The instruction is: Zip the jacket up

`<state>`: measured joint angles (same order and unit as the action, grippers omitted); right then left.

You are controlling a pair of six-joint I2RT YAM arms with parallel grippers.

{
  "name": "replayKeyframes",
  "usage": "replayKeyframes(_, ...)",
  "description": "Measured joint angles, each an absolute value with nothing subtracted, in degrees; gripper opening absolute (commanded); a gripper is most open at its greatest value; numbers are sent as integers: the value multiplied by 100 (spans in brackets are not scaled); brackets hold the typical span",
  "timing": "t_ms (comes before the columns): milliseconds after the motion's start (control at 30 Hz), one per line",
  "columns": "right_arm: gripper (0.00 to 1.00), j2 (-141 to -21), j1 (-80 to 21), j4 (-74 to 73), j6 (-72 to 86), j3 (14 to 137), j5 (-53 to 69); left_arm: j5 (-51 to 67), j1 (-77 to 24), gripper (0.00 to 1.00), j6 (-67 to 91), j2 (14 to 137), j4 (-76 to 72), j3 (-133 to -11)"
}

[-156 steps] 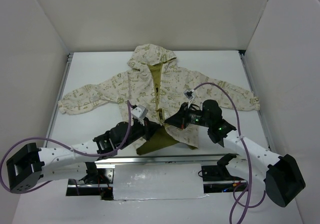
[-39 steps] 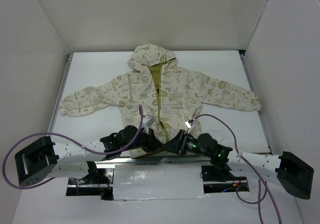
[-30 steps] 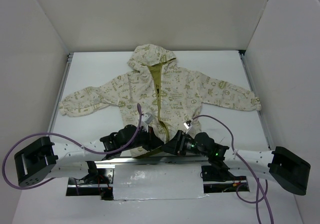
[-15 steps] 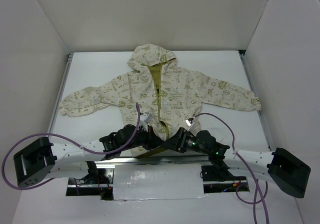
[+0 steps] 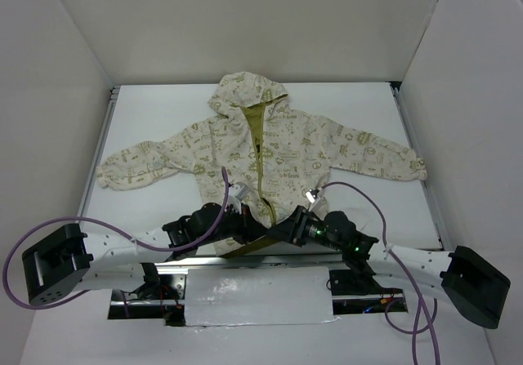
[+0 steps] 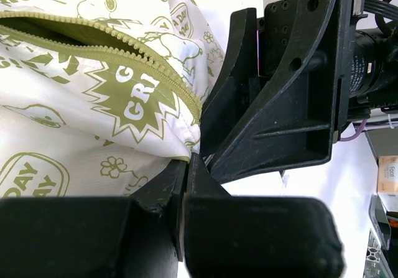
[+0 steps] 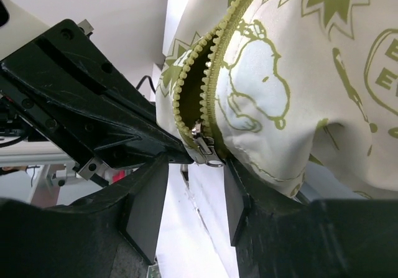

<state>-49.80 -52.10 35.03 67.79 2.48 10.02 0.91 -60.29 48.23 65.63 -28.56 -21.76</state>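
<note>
Now: left pincer (image 6: 189, 161) pinches six-o'clock hem of cream, olive-doodled hooded jacket (image 5: 288, 149); right pincer (image 7: 194, 169), spread, straddles small silver slider (image 7: 205, 148). Next, likely: clamp, pull toward twelve.

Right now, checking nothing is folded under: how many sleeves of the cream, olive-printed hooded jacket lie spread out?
2. One sleeve of the cream, olive-printed hooded jacket stretches to the robot's left, the other sleeve to its right; both show fully.
</note>
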Motion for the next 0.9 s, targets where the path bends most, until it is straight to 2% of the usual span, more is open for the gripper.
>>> replayKeyframes(467, 36, -4377, -5172, 3035, 6761, 242, 867, 36, -6029, 0, 4825, 6582, -2967, -2176)
replayKeyframes(900, 34, -4112, -5170, 2714, 6766, 228, 878, 23, -6023, 0, 4825, 6877, -3208, -2176)
